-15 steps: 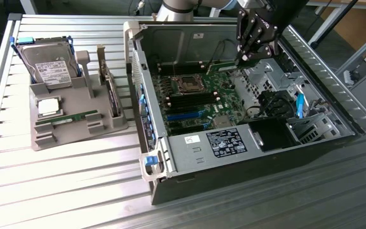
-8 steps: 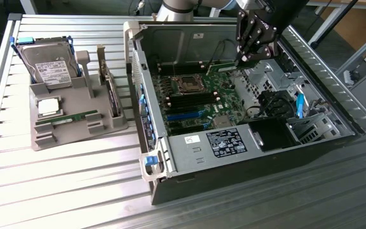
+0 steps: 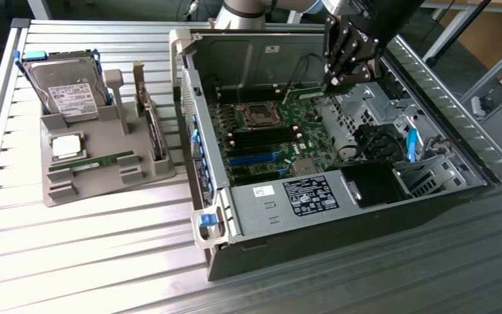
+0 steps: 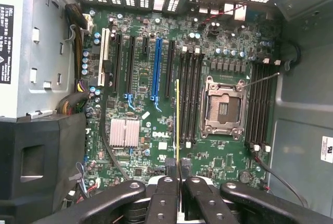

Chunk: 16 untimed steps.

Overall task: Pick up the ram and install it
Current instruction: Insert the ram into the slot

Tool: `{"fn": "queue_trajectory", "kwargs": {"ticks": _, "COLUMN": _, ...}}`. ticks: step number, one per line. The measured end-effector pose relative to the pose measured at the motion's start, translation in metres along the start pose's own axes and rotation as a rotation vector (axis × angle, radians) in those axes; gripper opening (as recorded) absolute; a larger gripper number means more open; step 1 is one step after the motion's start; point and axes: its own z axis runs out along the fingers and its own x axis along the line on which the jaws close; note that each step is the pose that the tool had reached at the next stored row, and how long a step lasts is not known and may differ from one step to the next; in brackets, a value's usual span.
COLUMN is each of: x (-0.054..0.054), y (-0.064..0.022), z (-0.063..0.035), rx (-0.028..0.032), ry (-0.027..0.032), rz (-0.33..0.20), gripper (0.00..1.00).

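My gripper (image 3: pixel 338 84) hangs inside the open computer case (image 3: pixel 233 52), over the motherboard (image 3: pixel 277 134), and is shut on the ram (image 3: pixel 319 90). In the wrist view the ram (image 4: pixel 177 120) appears edge-on as a thin yellow-green strip running out from between my fingertips (image 4: pixel 178 169). It hovers just beside the bank of black memory slots (image 4: pixel 190 99) next to the open CPU socket (image 4: pixel 223 107). Whether its lower edge touches a slot I cannot tell.
A grey holder tray (image 3: pixel 102 186) at the exterior view's left carries a hard drive (image 3: pixel 68 88), a square silver CPU chip (image 3: pixel 66 145) and another green stick (image 3: pixel 89 162). Expansion slots, a heatsink (image 4: pixel 125 132) and cables surround the board; case walls enclose it.
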Motion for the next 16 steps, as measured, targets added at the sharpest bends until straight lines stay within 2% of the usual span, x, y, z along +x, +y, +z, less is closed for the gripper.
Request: {"fn": "queue_trajectory", "kwargs": {"ticks": 16, "x": 0.0007, "y": -0.0001, "z": 0.0063, "rx": 0.0, "ry": 0.0, "rz": 0.0, "gripper": 0.11}}
